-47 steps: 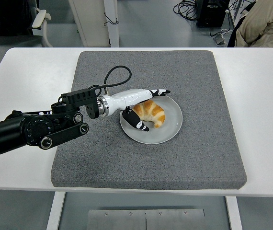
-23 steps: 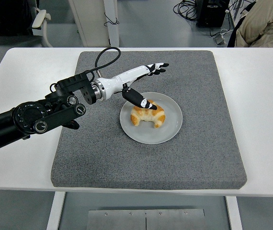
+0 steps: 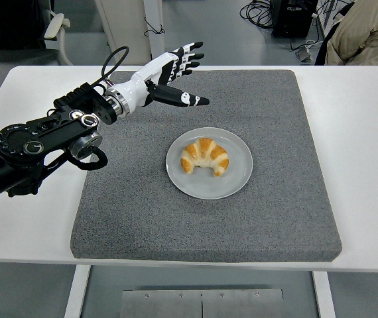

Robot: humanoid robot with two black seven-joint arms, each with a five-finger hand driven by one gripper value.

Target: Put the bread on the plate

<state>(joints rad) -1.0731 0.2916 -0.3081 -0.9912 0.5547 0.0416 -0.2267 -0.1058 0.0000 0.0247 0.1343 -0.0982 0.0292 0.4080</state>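
Left arm (image 3: 36,142) enters from left edge, reaches toward upper centre. Left hand (image 3: 166,76) at upper centre of frame, fingers (image 3: 188,56) spread, thumb out, holding nothing, well apart from plate. Step in hand, judged: withdrawal after placing; best done by lifting clear over grey mat (image 3: 275,199) without sweeping across plate rim. Centre: grey plate (image 3: 237,182) on mat holds croissant (image 3: 204,156), curved, lying flat inside rim. Task looks complete. Right arm not visible.
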